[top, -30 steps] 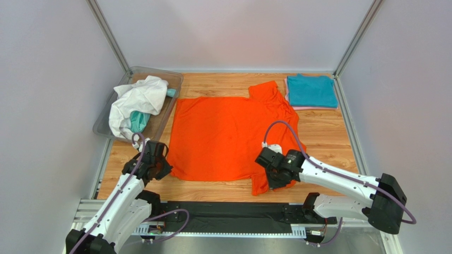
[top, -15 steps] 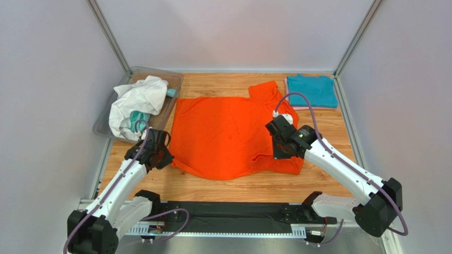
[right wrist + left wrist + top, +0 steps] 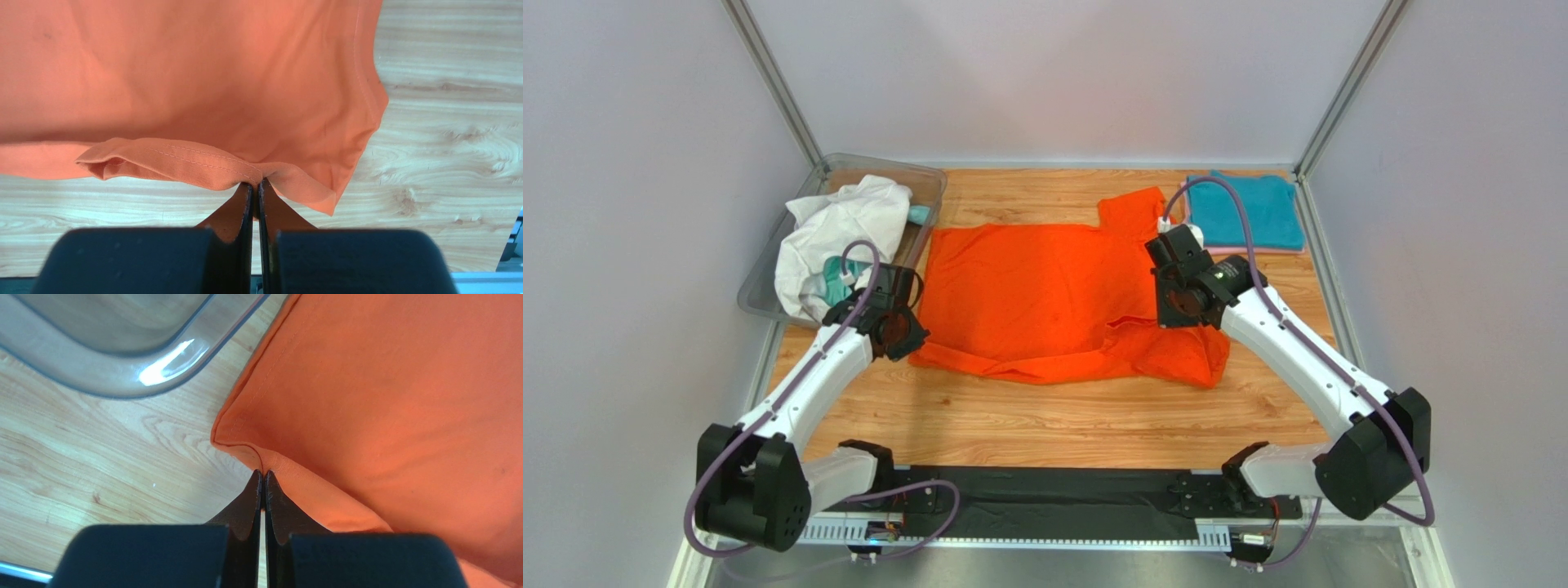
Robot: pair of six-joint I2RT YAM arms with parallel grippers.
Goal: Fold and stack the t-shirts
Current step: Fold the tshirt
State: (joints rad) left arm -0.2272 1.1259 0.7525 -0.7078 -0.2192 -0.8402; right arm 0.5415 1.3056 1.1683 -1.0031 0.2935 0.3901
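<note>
The wood table (image 3: 1075, 417) is showing bare and smooth at the near edge, with brown grain lines running across it. Just past that, the orange shirt (image 3: 1038, 288) is lying across the middle of the table. Its near part is doubled over onto itself, so the front edge is looking thick and rounded.

The left gripper (image 3: 263, 475) is pinching the shirt's left corner right at the fold, with its jaws squeezed together on the cloth. The right gripper (image 3: 255, 182) is doing the same on the right side. It is clamping a bunched hem where a row of stitches is showing.

The shirt is looking soft, thin and light. It is sagging and wrinkling wherever nothing is holding it, so I am guessing it will flop and slide easily on the wood. The hem corners are looking like the best places to hold, because the cloth is doubled and stronger there. It is not going to break, but it may crease or slip out of a small pinch.

Farther back on the left, a clear bin (image 3: 925, 186) is sitting just beside the shirt, hard and shiny with round corners. A crumpled white shirt (image 3: 844, 223) is spilling out of it. In the far right corner, a teal shirt (image 3: 1259, 211) is lying folded flat and neat.
</note>
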